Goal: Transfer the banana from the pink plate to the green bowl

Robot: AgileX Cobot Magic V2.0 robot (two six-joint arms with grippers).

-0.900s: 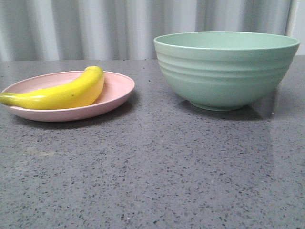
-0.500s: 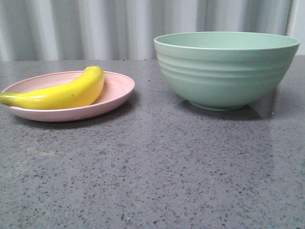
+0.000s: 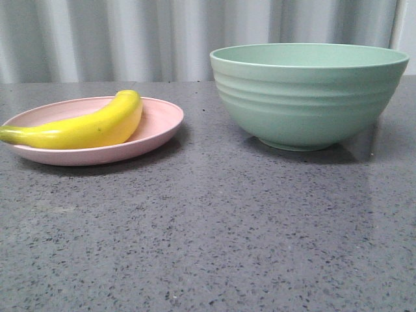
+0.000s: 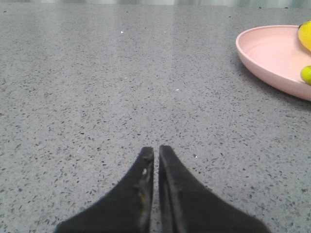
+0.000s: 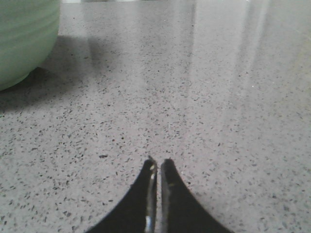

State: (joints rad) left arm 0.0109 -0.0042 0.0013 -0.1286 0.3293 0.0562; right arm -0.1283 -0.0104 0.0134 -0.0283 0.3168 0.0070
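The yellow banana lies on the pink plate at the left of the front view. The green bowl stands upright at the right. Neither gripper shows in the front view. In the left wrist view my left gripper is shut and empty, low over bare table, with the plate's rim and bits of the banana off to one side, well apart. In the right wrist view my right gripper is shut and empty, with the bowl's side at the frame's corner.
The grey speckled tabletop spreads in front of the plate and bowl. A pale corrugated wall runs behind the table.
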